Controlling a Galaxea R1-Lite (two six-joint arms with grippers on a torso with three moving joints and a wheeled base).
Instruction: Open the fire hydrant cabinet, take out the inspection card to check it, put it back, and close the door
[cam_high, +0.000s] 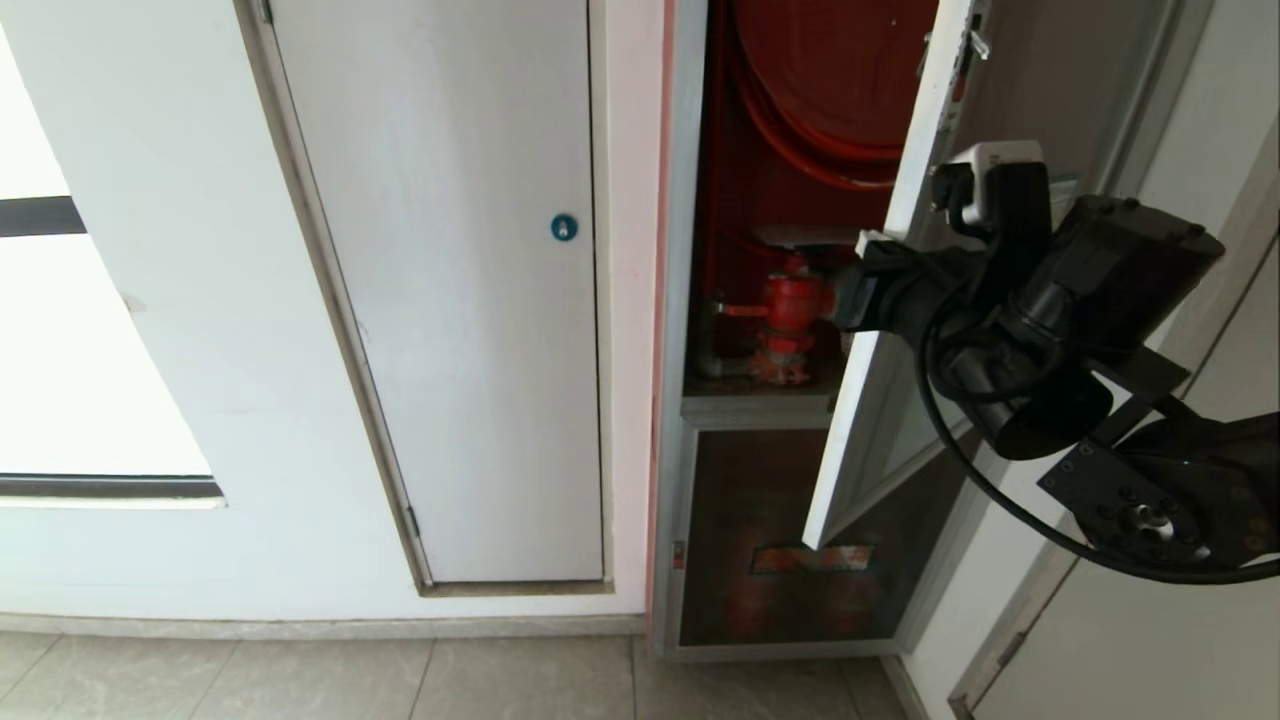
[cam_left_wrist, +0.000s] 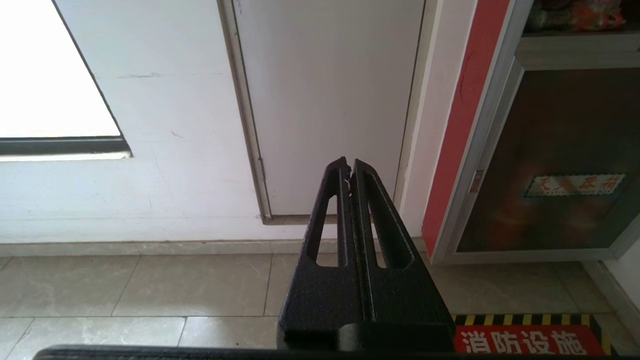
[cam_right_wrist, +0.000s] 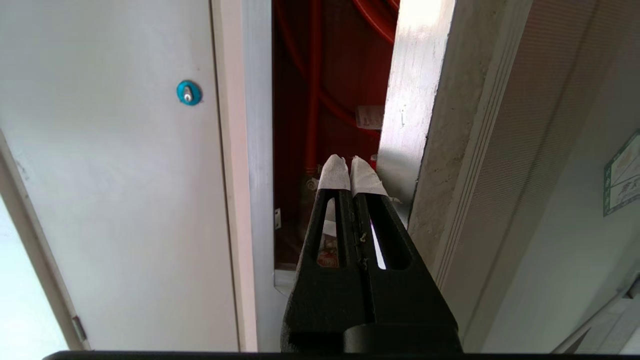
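Right gripper (cam_right_wrist: 350, 167) fingers pressed together, white-taped tips empty, sitting right at the free edge of the door (cam_high: 880, 330) — which stands partly swung out from the fire hydrant cabinet (cam_high: 672, 300). Best bet now: keep the tips behind that edge and sweep steadily outward, so they don't slip off. No inspection card in sight that I can make out. The head view shows the red valve (cam_high: 790, 320) and hose; the right wrist view adds the sticker on the glass. The left gripper (cam_left_wrist: 350, 167), shut too, hangs low over the floor tiles (cam_left_wrist: 150, 290).
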